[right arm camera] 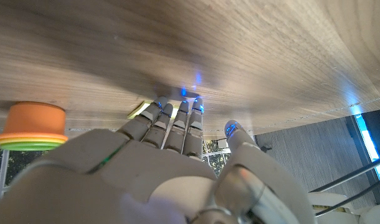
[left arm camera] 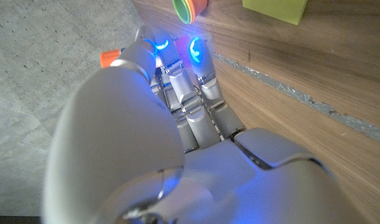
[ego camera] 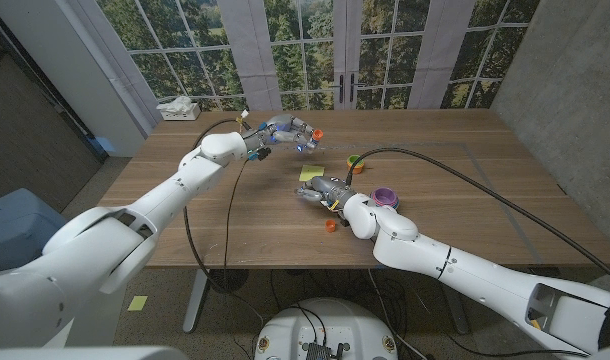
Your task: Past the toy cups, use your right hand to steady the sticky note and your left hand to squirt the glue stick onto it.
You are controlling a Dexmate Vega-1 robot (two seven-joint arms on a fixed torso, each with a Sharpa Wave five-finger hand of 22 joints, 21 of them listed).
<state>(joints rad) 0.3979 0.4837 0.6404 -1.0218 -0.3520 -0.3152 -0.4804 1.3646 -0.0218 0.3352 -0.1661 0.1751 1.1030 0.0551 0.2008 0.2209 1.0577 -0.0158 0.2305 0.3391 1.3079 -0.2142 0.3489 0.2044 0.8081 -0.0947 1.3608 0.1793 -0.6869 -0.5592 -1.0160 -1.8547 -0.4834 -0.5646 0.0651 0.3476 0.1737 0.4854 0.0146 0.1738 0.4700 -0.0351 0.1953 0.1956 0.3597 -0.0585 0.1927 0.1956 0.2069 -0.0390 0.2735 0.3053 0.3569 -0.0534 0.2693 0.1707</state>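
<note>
A yellow-green sticky note point(ego camera: 311, 172) lies on the wooden table point(ego camera: 455, 150) past the middle. Just on its near side is my right hand point(ego camera: 320, 190), fingers stretched out straight and holding nothing. In the right wrist view the fingertips point(right arm camera: 177, 109) reach a corner of the note point(right arm camera: 138, 110); whether they touch it I cannot tell. My left hand point(ego camera: 285, 130) hovers beyond the note and grips the glue stick, whose orange end point(ego camera: 318, 131) pokes out toward the right. The same orange end point(left arm camera: 109, 58) shows beside the fingers in the left wrist view, with the note point(left arm camera: 274, 7) ahead of them.
A stack of orange, green and yellow toy cups point(ego camera: 357, 162) stands right of the note. A purple cup point(ego camera: 385, 196) and a small orange cup point(ego camera: 331, 226) sit close by my right forearm. A white tissue box point(ego camera: 178, 108) is at the far left corner. A black cable point(ego camera: 485, 185) crosses the right side.
</note>
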